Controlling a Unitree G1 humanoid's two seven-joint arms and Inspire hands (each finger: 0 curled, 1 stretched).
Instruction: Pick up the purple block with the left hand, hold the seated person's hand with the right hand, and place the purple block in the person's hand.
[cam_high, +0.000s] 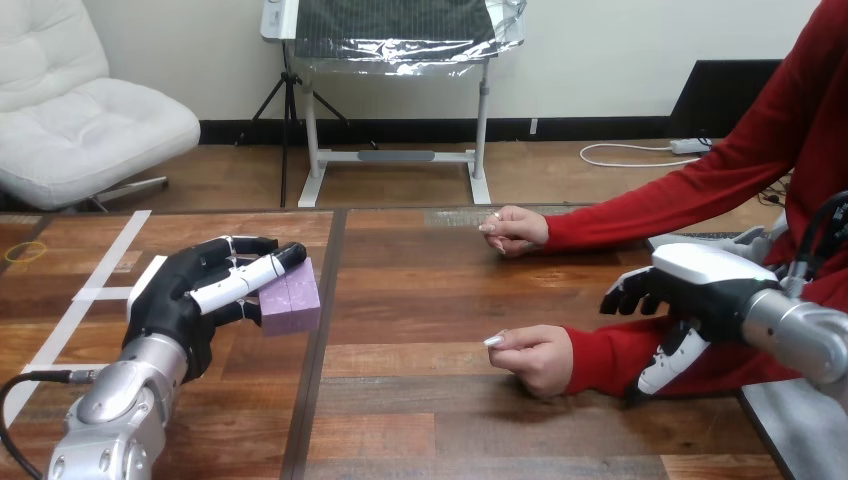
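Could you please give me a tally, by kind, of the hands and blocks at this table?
Robot hands: 2, the left hand and the right hand.
Person's hands: 2, the far hand and the near hand.
Purple blocks: 1, the block, held in the left hand's fingers.
Total: 5.

Left hand (175, 300), fingers (245, 278) curled round purple block (292, 298), right hand (700, 285) relaxed beside person's nearer forearm (610, 355)

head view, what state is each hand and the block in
left hand: shut on the purple block
purple block: gripped, at the table's left side
right hand: open, holding nothing
person's near hand: fingers curled in, on the table
person's far hand: closed, on the table
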